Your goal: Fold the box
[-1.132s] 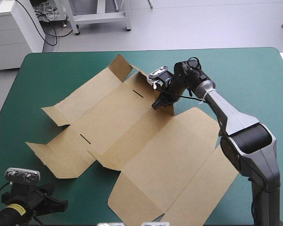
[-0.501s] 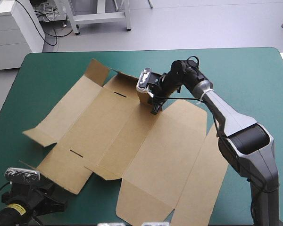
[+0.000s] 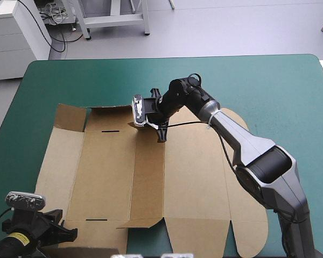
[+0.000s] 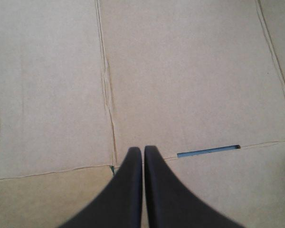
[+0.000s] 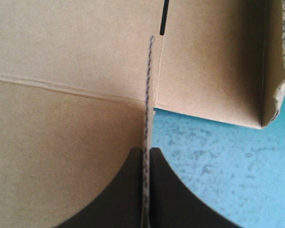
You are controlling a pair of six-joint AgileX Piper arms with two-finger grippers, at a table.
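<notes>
The brown box [image 3: 124, 172] lies as a flat cut sheet across the table's left and middle, its creases square with the table edges. My right gripper [image 3: 161, 134] reaches in over the sheet's far edge. In the right wrist view this gripper [image 5: 146, 153] is shut on a thin upright edge of the box [image 5: 61, 57], with a slot [image 5: 164, 16] ahead. My left gripper [image 4: 142, 150] is shut with nothing in it, just above the box [image 4: 180, 71] beside a slot [image 4: 208, 151]. From the high view the left gripper [image 3: 62, 234] sits at the sheet's near left corner.
Small flaps [image 3: 71, 116] at the sheet's far left corner stand tilted up. Bare teal-green cover [image 3: 269, 86] shows along the far side and the right of the table. The sheet's near edge reaches the table's front edge.
My right gripper has moved left while holding the flap, and the whole sheet has swung round with it to lie square with the table. The left arm has stayed still.
</notes>
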